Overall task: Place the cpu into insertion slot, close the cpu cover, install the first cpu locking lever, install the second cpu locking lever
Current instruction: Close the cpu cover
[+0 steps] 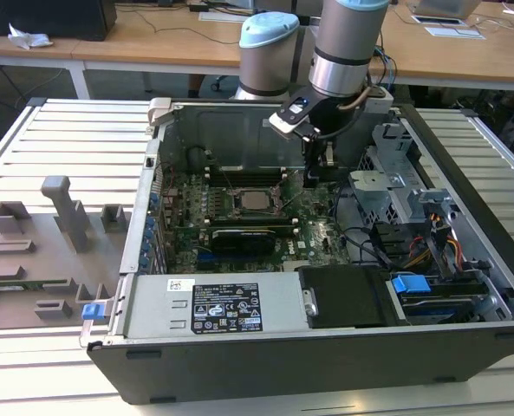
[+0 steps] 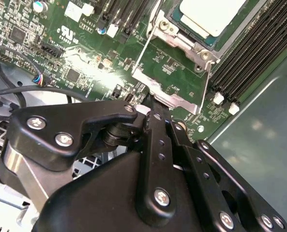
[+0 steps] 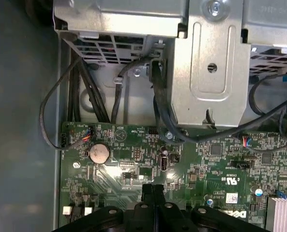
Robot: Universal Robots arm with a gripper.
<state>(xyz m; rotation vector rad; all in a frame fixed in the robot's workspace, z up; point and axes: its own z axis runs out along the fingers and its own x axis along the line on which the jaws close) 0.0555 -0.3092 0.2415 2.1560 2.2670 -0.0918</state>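
Bright even light; white glare on motherboard (image 2: 85, 63) and cpu (image 2: 208, 14); soft shadows inside case (image 1: 239, 364)

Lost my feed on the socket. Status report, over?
Claw shut, tips at the cpu cover, at its free edge. Cpu seated in the insertion slot, cover open. Black cables nearby, clear of the cover.

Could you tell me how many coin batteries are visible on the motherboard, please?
1: the coin battery sits on the motherboard near its edge; the gripper may hide others.
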